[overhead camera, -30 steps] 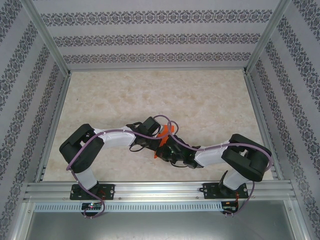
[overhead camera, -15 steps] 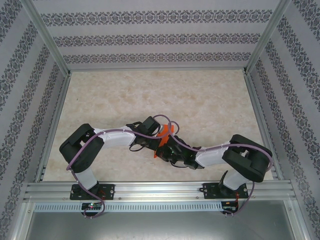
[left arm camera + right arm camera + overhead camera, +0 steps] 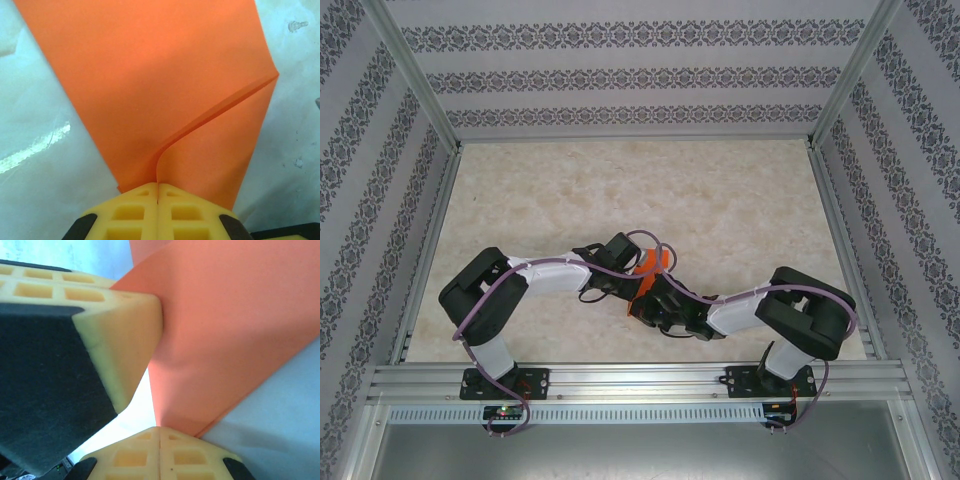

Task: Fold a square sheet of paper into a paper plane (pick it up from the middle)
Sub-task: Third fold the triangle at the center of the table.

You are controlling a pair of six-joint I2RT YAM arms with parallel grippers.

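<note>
The square sheet of paper [image 3: 652, 262] is bright orange and bent over on itself, held up between both arms near the table's front middle. In the left wrist view the sheet [image 3: 150, 75] shows a curved fold edge running down into my left gripper [image 3: 158, 194], whose yellow fingers are shut on it. My right gripper [image 3: 160, 434] is shut on another edge of the sheet [image 3: 235, 330], with the left gripper's yellow finger [image 3: 120, 335] close at the upper left. From above, the left gripper [image 3: 636, 272] and right gripper [image 3: 646, 296] nearly touch. I cannot tell whether the paper has a paper plane shape.
The pale marbled table [image 3: 720, 200] stretches behind the arms to patterned walls. An aluminium frame rail [image 3: 640, 380] runs along the near edge by the arm bases. Purple cables loop over both arms [image 3: 670, 262].
The right arm has shifted slightly left and away from its base, carrying its gripper closer under the paper. The left arm has stayed put.
</note>
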